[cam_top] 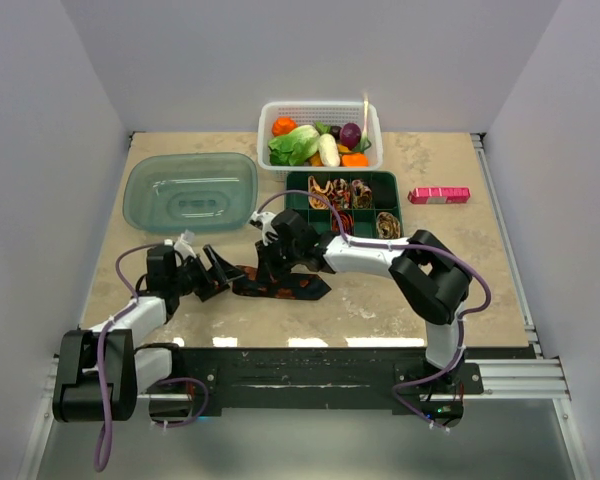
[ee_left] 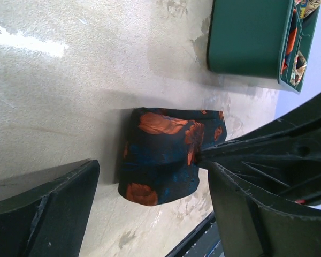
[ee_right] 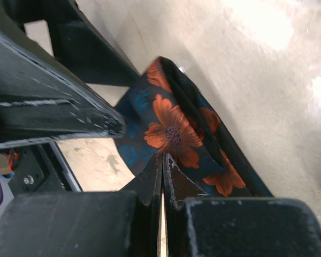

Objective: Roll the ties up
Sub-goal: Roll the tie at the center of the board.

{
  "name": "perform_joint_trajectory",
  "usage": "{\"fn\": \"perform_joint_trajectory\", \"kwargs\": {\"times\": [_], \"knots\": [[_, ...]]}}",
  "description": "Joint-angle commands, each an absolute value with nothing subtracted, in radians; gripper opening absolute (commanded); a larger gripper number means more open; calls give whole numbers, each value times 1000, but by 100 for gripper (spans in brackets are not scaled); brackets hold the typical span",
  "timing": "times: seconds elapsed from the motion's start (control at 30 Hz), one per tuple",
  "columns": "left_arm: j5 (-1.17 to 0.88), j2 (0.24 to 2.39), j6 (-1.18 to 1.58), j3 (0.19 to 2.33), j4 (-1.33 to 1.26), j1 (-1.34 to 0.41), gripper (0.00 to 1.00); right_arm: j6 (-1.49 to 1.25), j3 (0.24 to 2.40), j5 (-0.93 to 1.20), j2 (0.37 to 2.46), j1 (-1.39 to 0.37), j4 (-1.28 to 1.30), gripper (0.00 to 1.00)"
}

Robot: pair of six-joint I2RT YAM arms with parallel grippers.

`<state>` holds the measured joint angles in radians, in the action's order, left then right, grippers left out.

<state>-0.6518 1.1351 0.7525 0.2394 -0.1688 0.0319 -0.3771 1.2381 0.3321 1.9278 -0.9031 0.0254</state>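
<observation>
The black tie with orange-red flowers [cam_top: 285,286] lies on the table in front of the arms, its left end folded into a loose roll [ee_left: 163,155]. My right gripper [cam_top: 271,264] is shut, and its tips [ee_right: 165,158] pinch the fabric at that rolled end. In the left wrist view its fingers [ee_left: 267,143] meet the roll's right edge. My left gripper [cam_top: 216,274] is open and empty just left of the roll, which lies between and beyond its fingers [ee_left: 40,209]. Several small rolled ties [cam_top: 340,190] sit in the green tray.
The green divided tray [cam_top: 380,181] stands behind the tie and shows in the left wrist view [ee_left: 246,37]. A white basket of vegetables [cam_top: 320,110] is behind it. A clear plastic lid [cam_top: 190,190] lies at back left and a pink box [cam_top: 439,195] at right.
</observation>
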Motion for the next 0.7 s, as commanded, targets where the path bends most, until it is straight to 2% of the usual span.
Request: {"fn": "perform_joint_trajectory", "kwargs": {"times": [0.0, 0.23, 0.67], "knots": [[-680, 1143, 752, 219, -224, 40, 86, -374, 1189, 322, 1921, -910, 5, 0], [-647, 1163, 729, 210, -242, 37, 84, -357, 1169, 291, 1951, -910, 5, 0], [-761, 1315, 747, 155, -503, 9, 73, -351, 1172, 276, 1968, -908, 17, 0]]}}
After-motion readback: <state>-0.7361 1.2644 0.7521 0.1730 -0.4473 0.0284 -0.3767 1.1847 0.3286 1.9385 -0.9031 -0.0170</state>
